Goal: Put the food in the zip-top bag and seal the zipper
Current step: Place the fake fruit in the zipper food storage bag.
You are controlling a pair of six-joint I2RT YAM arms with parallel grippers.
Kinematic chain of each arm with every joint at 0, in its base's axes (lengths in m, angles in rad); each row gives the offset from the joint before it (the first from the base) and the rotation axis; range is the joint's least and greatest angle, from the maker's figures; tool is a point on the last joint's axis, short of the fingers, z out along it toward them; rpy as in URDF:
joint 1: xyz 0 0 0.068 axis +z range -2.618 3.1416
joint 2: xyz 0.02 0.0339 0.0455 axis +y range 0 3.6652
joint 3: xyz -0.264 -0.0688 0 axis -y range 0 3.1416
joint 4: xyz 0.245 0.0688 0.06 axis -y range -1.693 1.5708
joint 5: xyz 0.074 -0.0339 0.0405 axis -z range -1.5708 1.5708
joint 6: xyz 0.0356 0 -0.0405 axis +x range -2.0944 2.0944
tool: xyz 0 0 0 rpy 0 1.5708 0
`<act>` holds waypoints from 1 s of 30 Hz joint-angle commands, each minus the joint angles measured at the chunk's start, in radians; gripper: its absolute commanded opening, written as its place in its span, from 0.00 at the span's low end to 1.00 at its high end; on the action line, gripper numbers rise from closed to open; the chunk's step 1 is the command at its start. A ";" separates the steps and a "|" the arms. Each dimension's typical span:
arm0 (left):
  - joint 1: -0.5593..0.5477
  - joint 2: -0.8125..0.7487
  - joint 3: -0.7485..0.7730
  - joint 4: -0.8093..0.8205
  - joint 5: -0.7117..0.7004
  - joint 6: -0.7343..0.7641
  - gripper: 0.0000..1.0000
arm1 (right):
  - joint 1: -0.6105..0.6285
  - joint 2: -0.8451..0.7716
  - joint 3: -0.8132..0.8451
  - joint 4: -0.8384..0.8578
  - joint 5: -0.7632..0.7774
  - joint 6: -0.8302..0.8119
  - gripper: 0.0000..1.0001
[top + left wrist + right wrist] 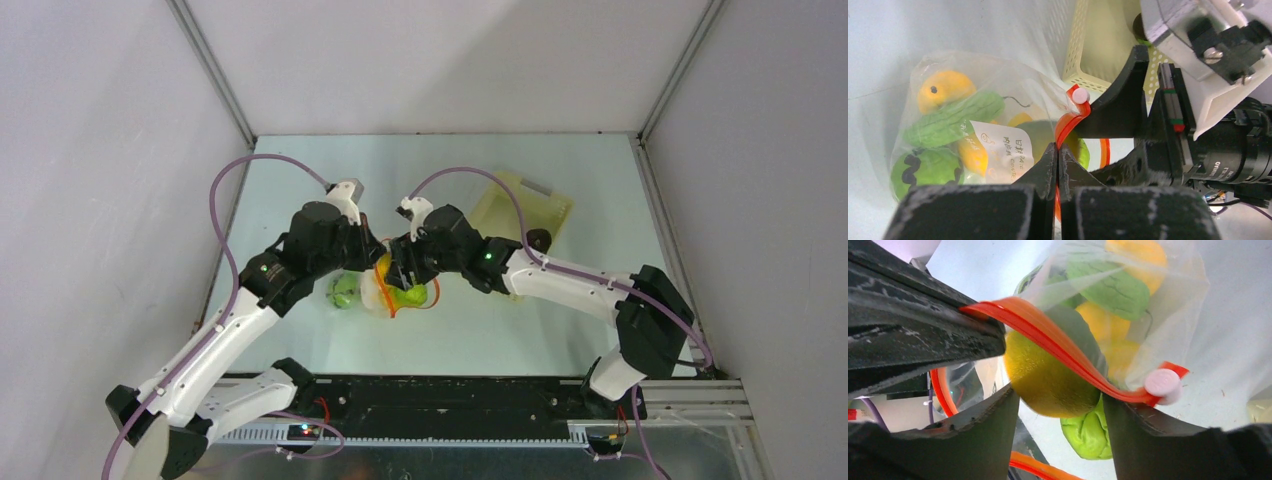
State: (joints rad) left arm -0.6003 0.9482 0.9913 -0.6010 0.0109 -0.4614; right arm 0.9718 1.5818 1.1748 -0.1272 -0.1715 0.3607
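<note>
The clear zip-top bag (pixel 1013 75) lies on the table with a white label (pixel 1003 150). Inside it sit an orange food (pixel 943 89), a long green one (pixel 955 119) and a round green one (pixel 923 170). My left gripper (pixel 1058 147) is shut on the red-orange zipper (pixel 1068 122), holding the mouth up beside its white slider (pixel 1079 96). My right gripper (pixel 1060 397) is closed on a yellow-green food at the mouth under the zipper (pixel 1063 347). A bright green food (pixel 1088 432) lies just past its fingertips.
The pale yellow lattice basket (pixel 520 210) stands at the back right, close behind the bag, and shows as the basket (pixel 1083 55) in the left wrist view. Both arms meet over the bag (pixel 390 295) mid-table. Grey walls close in three sides.
</note>
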 commanded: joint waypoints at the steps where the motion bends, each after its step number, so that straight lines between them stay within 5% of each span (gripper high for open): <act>1: -0.004 -0.015 0.017 0.036 0.025 0.012 0.00 | 0.014 0.029 0.068 -0.003 0.028 0.034 0.72; 2: -0.004 -0.016 0.017 0.033 0.023 0.013 0.00 | 0.014 0.031 0.073 -0.007 0.028 0.035 0.76; 3: -0.004 -0.018 0.016 0.034 0.022 0.012 0.00 | 0.014 0.030 0.074 -0.015 0.031 0.038 0.90; 5: -0.004 -0.020 0.014 0.039 0.025 0.012 0.00 | 0.015 0.023 0.075 -0.035 0.043 0.044 0.98; 15: -0.004 -0.023 0.015 0.034 0.002 0.014 0.00 | 0.015 -0.136 0.075 -0.170 0.106 0.001 0.99; 23: -0.004 -0.035 0.015 0.037 0.013 0.013 0.00 | -0.007 -0.357 -0.045 -0.224 0.530 0.003 0.99; 30: -0.003 -0.040 0.013 0.038 0.003 0.015 0.00 | -0.303 -0.315 -0.052 -0.287 0.490 -0.021 1.00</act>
State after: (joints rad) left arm -0.6003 0.9279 0.9913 -0.6010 0.0120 -0.4610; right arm 0.8097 1.2190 1.1210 -0.3527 0.2752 0.3626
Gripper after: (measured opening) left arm 0.005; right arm 0.993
